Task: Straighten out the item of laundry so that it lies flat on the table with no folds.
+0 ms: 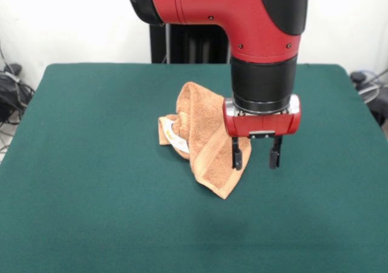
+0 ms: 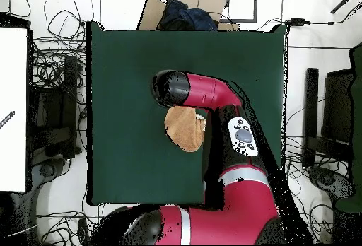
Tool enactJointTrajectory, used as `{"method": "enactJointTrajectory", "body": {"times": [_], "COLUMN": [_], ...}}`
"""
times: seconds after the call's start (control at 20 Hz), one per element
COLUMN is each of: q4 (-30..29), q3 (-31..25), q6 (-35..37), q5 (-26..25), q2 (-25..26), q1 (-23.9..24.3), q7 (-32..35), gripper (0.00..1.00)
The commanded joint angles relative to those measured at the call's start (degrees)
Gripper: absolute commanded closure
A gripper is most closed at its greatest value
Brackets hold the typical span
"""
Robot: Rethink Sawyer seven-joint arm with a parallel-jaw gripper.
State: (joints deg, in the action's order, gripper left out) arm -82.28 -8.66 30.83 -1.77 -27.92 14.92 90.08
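Towel (image 1: 203,136) bunched mid-table (image 1: 91,194); fingers (image 1: 237,154) at its right edge.

- No text, brand, number or sign can be read in either view.
- The small white label (image 1: 174,134) on the crumpled orange-tan terry towel (image 1: 206,142), off to the picture-left of the red and black pincer (image 1: 256,156) in the front view, shows yellowish marks, but they are too small to make out as letters.
- The grey oval panel with round buttons (image 2: 242,136) on the red robot arm (image 2: 233,151), seen in the overhead view, carries no legible marking.
- The silver plate on the pincer's red body, just above its fingers, bears nothing readable.
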Motion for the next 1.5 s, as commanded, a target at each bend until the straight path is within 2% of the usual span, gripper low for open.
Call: {"method": "enactJointTrajectory", "body": {"times": [0.05,0.65,1.0,1.15,1.5], "q4": [-4.46,-7.75,-4.16,-3.29,-2.5], "q3": [-4.28,-4.37,-1.92,-2.59,-3.84], "q6": [3.19,3.92,0.44,-1.82,-2.83], "q5": [1.45,0.77,-1.44,-1.22,-0.62], "q2": [1.41,-1.21,2.47,4.79,6.76], "q1": [1.9,3.46,1.18,1.26,2.16], "q7": [5.1,4.24,5.76,5.98,5.35], "gripper": [0.0,0.0,0.0,0.0,0.0]}}
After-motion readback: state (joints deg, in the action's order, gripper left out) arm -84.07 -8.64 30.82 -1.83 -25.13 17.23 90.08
